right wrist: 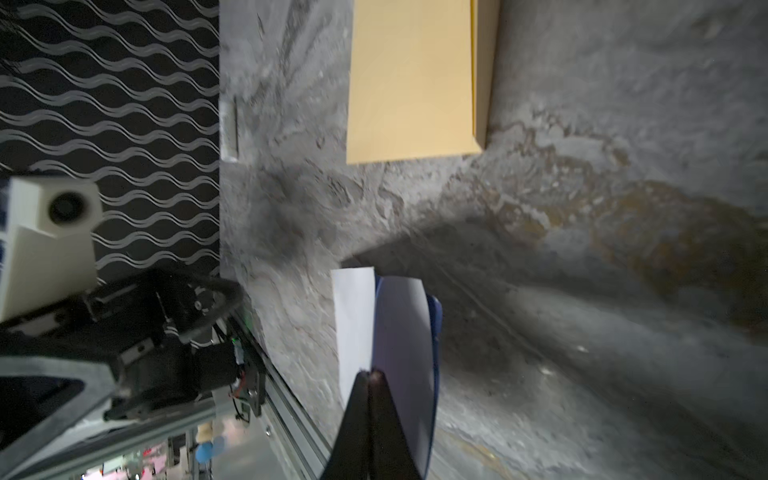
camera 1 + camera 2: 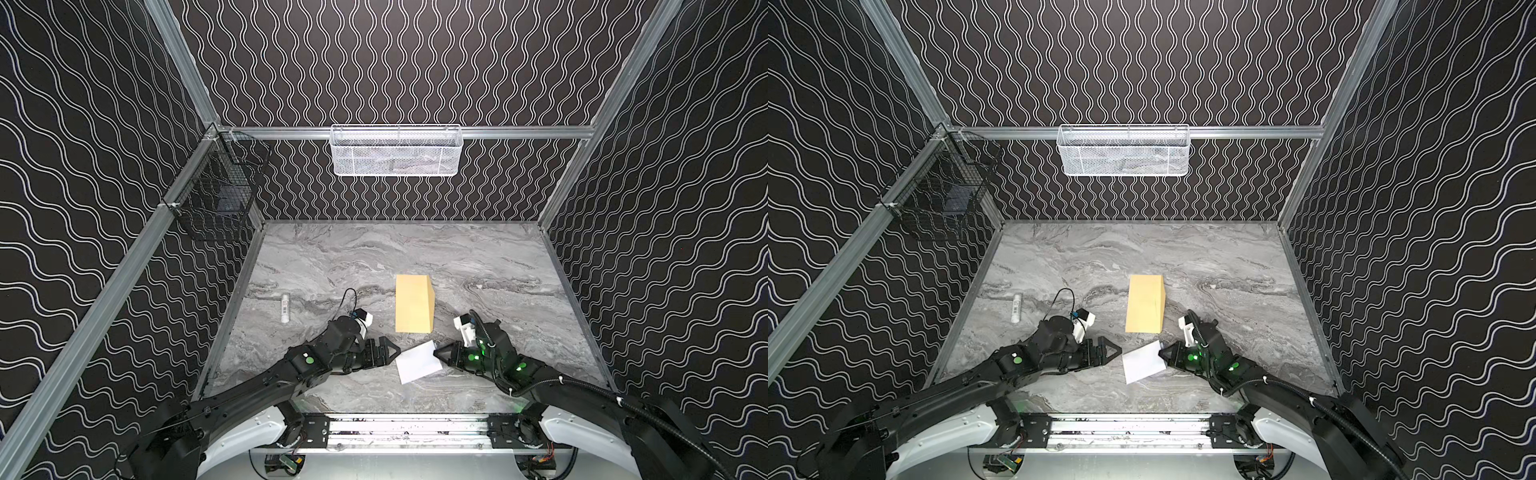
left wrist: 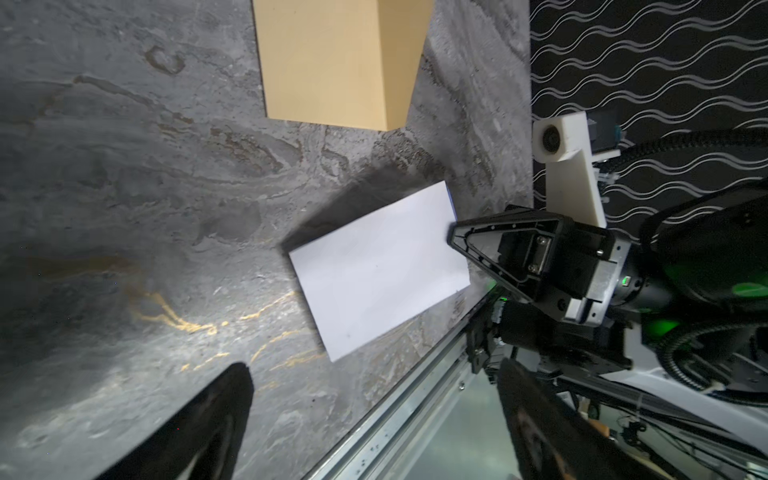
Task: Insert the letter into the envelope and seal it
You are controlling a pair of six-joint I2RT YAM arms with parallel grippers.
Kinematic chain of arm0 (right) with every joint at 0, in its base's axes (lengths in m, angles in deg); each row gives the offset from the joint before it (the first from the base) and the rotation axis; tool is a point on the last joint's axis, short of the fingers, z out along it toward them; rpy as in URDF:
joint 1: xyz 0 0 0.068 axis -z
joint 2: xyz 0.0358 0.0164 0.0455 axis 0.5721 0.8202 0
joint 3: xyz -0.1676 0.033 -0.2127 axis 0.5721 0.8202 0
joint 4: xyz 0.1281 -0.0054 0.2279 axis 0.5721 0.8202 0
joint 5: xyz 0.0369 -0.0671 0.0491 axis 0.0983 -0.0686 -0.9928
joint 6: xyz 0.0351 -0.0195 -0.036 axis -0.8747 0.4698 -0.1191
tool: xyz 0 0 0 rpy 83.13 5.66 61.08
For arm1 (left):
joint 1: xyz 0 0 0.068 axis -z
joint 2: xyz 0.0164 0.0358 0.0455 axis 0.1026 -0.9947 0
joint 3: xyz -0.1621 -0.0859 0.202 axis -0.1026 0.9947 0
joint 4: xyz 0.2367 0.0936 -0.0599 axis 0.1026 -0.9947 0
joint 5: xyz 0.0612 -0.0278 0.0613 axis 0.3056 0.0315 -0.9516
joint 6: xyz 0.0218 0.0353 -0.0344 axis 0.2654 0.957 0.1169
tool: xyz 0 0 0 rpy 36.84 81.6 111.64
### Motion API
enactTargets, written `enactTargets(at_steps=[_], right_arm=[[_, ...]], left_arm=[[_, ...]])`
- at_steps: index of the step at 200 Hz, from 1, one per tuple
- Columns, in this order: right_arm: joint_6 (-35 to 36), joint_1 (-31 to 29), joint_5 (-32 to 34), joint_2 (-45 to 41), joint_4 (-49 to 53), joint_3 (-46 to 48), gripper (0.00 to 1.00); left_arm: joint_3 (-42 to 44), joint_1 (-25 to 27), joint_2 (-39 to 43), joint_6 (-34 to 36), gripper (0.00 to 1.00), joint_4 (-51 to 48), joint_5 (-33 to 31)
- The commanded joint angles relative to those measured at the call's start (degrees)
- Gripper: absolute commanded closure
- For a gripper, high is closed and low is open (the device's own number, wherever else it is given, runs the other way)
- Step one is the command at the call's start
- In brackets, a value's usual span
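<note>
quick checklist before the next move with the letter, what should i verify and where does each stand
1. Right gripper shut on the letter at its edge: ok.
2. Left gripper open and empty: ok.
3. Left gripper clear of the letter's other end: cannot tell, they look very close.
4. Envelope lying on the table with nothing on it: ok.
5. Envelope mouth open enough to take the letter: cannot tell.
6. White tube off to the left, out of the way: ok.

The letter (image 2: 415, 363) is before the envelope (image 2: 411, 305), seemingly apart; the tube (image 2: 285, 308) lies well left.
</note>
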Motion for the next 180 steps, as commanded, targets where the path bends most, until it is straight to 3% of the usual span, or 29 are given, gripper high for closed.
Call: enactTargets(at_steps=[1,45,83,147,180], right_arm=[[-7.69,0.0,8.42,-2.31,-1.95,-1.46,1.0],[-14.87,0.0,14.83,-5.49,-3.41,-0.17,1.0],[-20.61,-0.08,14.24,-5.87,-11.16,4.09,1.0],[-24.77,-0.52,14.39,-8.03,-15.98,6.66,1.0],[-25.92,-0.67,14.15,-9.12,-16.92,7.32,1.0]], left_arm=[[0.29,1.73,0.89,-9.05,0.04,5.77,-3.12],[1.51,7.39,2.77,-21.86,0.03,7.25,-7.94],[5.78,12.54,1.76,-32.68,0.03,19.24,-15.01],[3.65,16.02,-16.83,-44.11,0.05,40.79,-17.0],[0.64,17.11,-24.15,-46.04,0.07,45.24,-17.98]])
